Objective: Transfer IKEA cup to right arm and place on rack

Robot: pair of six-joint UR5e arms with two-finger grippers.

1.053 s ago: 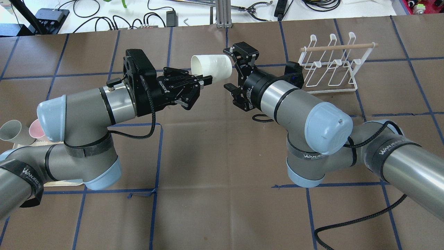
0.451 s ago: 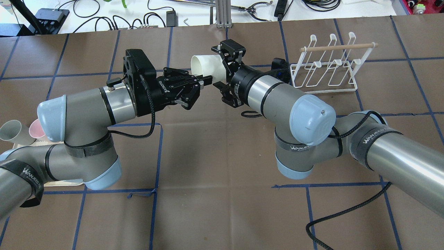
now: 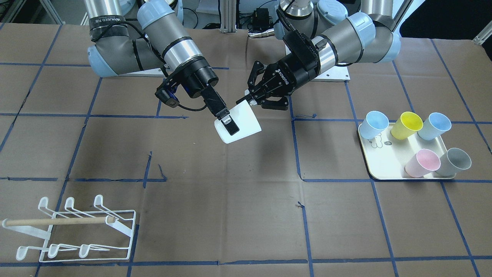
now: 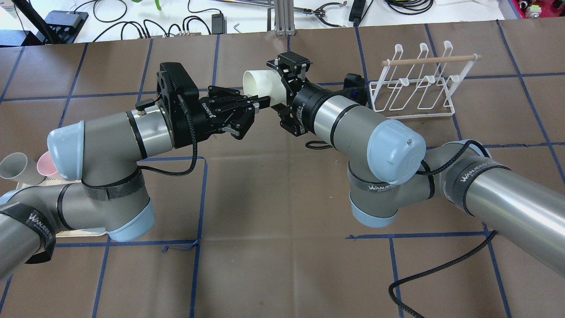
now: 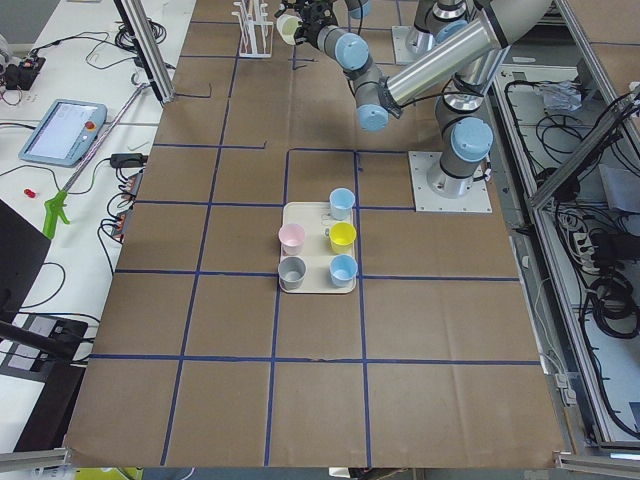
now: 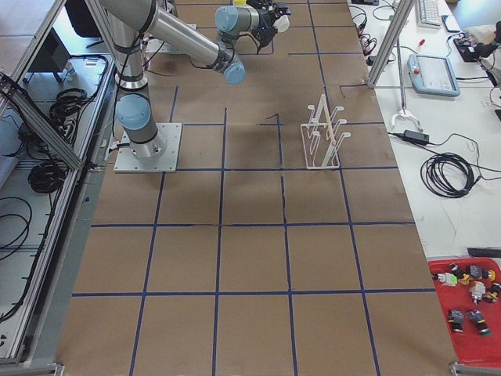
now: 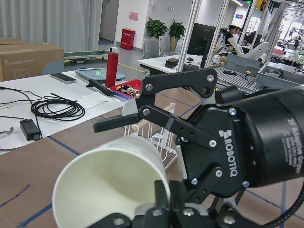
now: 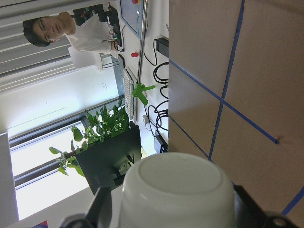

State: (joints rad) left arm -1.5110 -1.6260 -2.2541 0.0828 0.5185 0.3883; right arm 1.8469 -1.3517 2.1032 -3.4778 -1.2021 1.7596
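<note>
While the left gripper (image 4: 260, 102) is pinching the rim of the white IKEA cup (image 4: 261, 81), one finger inside the mouth and one outside, it is holding the cup on its side, clear above the table (image 4: 265, 198), with the closed base pointing toward the right arm (image 4: 353, 128). That hold is leaving the body and base free, which I judge is the reason for gripping only the lip. Just to the right, the right gripper (image 4: 280, 90) is standing with its jaws apart, straddling the base end of the cup. The right wrist view is showing the base centred between the fingers with slim gaps on either side, so it is not clamping yet. Further right, the rack (image 4: 415, 88) is standing on the table with its prongs upturned, well apart from the cup.
</note>
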